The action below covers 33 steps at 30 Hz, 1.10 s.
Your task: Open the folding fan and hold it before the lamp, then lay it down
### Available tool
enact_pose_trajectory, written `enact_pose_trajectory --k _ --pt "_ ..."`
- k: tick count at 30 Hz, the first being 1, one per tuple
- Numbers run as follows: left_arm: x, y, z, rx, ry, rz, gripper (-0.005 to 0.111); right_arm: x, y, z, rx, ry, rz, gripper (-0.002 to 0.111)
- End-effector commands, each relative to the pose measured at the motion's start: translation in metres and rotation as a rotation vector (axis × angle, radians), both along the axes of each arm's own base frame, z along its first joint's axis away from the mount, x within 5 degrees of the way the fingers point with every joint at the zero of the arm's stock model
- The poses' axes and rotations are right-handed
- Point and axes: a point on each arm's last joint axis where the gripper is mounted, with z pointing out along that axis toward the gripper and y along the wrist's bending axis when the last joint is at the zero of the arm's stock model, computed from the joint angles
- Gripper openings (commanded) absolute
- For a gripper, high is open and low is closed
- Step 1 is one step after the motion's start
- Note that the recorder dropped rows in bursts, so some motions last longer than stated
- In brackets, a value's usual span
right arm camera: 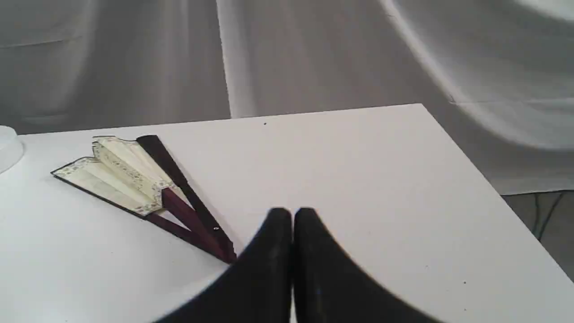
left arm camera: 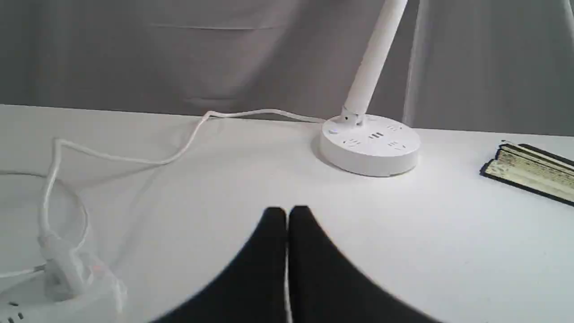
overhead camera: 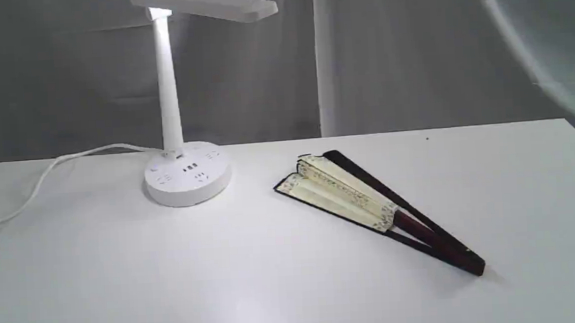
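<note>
Work on the folding fan (overhead camera: 340, 188) has not begun. It lies only a little open on the table (overhead camera: 102, 279), between the middle and the right edge, apart from the lamp (overhead camera: 168, 99) by the back edge. Its long line slants: the wide paper end points back toward the lamp, and the dark pin end points to the front right corner. The right gripper (right arm camera: 292, 211) is closed tight and empty, with the pin end well ahead of it and below. The left gripper (left arm camera: 287, 210) is closed and empty too, but farther off. I think the right arm should reach first.

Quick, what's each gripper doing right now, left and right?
Left gripper: shut, holding nothing.
Right gripper: shut, holding nothing; folding fan lies untouched.
</note>
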Motion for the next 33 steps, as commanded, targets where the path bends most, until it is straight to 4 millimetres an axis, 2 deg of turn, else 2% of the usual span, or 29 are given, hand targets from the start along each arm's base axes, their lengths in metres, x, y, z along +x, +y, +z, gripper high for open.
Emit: enact_pose_trajectory --k 1,20,26,29,33 --pt "0.000 0.000 -0.001 -0.003 -0.008 -0.004 0.000 0.000 0.000 0.000 -0.012 -0.010 0.001 0.000" --pt "0.000 0.000 0.001 -0.006 -0.024 -0.004 0.000 0.000 0.000 0.000 -0.015 -0.009 0.001 0.000" --pt "0.001 -0.001 0.007 -0.024 -0.092 -0.007 0.000 0.000 0.000 0.002 -0.016 -0.029 0.001 0.000" --pt "0.001 -0.001 0.009 -0.042 -0.114 -0.007 0.000 0.001 0.001 0.006 0.053 -0.077 0.003 0.000" --pt "0.001 -0.001 0.010 -0.147 -0.124 0.001 0.000 0.001 0.000 0.015 0.155 -0.179 -0.005 0.000"
